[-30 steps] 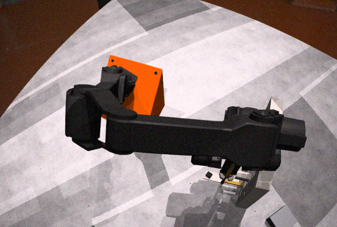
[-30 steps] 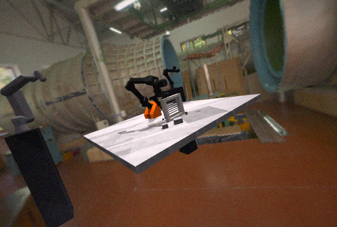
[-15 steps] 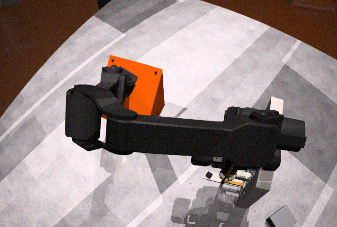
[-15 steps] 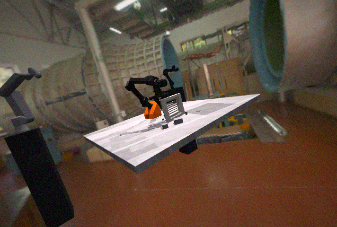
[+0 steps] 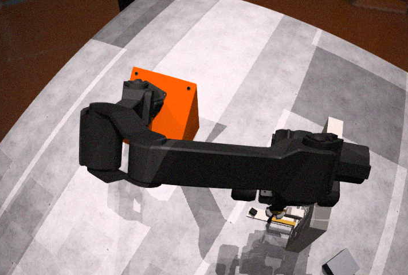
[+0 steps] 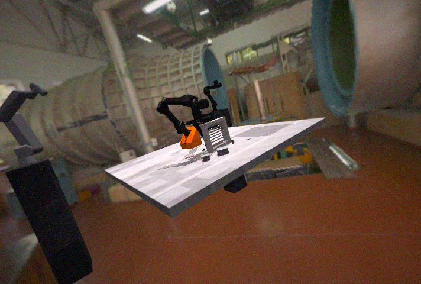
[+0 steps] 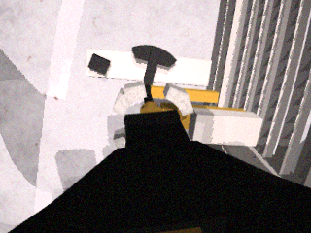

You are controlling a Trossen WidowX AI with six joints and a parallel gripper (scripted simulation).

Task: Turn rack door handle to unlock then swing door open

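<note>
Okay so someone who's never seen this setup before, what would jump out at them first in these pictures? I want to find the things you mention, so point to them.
Probably the bright orange block [image 5: 175, 106] [image 6: 193, 138] beside the foot of the black arm [image 5: 211, 165] [image 6: 177, 100], the strongest color on the pale tabletop [image 5: 243, 65] [image 6: 143, 180]. Next, the arm itself, stretching across the top view. In the exterior view, a gray robot arm [image 6: 23, 132] stands on a dark pedestal [image 6: 47, 214] at the left.

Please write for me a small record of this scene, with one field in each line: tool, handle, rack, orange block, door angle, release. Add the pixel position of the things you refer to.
Tool [image 5: 277, 208] [image 7: 157, 154]: shut on the handle
Handle [image 7: 149, 106]: golden; mostly hidden behind the tool in the wrist view
Rack [image 5: 320, 221] [image 6: 204, 138] [image 7: 282, 49]: upright on the table, with a row of slats
Orange block [image 5: 175, 106] [image 6: 193, 138]: partly covered by the arm [image 5: 217, 165] [image 6: 174, 100] in the top view
Door angle: cannot be told
Release: not yet done
</note>
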